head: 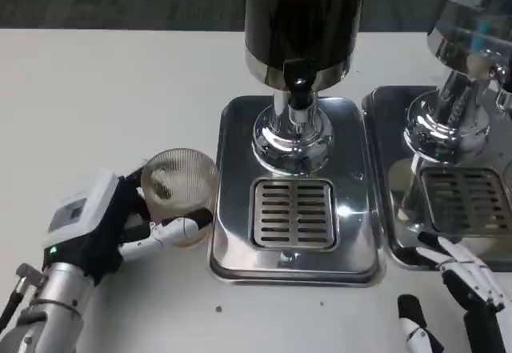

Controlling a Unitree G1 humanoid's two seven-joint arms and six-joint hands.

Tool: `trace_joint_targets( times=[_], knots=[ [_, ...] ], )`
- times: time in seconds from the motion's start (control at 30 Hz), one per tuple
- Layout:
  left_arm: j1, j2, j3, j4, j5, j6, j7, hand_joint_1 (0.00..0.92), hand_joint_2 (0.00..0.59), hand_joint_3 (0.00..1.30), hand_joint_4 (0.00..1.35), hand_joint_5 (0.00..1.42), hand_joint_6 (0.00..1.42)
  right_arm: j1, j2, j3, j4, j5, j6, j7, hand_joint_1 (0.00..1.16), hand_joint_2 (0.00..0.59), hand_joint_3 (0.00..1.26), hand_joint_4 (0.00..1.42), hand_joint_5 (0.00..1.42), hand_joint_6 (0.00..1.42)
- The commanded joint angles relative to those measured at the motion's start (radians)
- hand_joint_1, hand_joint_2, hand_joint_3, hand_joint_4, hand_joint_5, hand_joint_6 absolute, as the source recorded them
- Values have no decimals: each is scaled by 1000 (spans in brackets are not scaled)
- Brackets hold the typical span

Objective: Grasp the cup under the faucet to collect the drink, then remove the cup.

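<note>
A clear ribbed cup (178, 193) stands on the white table just left of the drip tray (294, 189). My left hand (104, 225) wraps around it from the left, fingers curled along its near side and gripping it. The dark drink dispenser (302, 17) rises above the tray, its black faucet (298, 81) over the slotted grate (293, 213). My right hand (464, 293) hovers low at the right near the table's front edge, its fingers spread and holding nothing.
A second dispenser (472, 41) with its own steel tray (448, 185) stands at the right. White table (96, 89) stretches to the left and behind the cup.
</note>
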Motion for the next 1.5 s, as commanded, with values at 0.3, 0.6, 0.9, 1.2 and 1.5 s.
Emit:
trace_joint_targets(
  times=[0.3, 0.6, 0.9, 1.2, 1.5],
  knots=[
    [30, -9, -17, 16, 43, 8, 122, 223, 96, 532, 718, 950, 1228, -17, 0, -11, 9, 6, -18, 3, 333, 461, 389, 229, 209, 445],
    [42, -11, -12, 40, 39, -10, 203, 223, 97, 533, 727, 970, 1244, -20, 1, -14, 17, 9, -25, 1, 338, 461, 397, 246, 210, 446],
    [60, -15, -1, 33, 34, -41, 293, 223, 98, 533, 743, 989, 1252, -25, -1, -19, 24, 18, -34, 5, 339, 462, 397, 257, 219, 446],
    [105, -13, 23, -92, 32, -78, 313, 223, 98, 545, 753, 1002, 1247, -28, -1, -22, 26, 23, -42, 11, 331, 467, 397, 261, 221, 446],
    [95, -25, 19, -128, 35, -82, 284, 223, 99, 547, 753, 1002, 1251, -29, 3, -24, 26, 25, -45, 10, 325, 469, 397, 261, 221, 446]
  ],
)
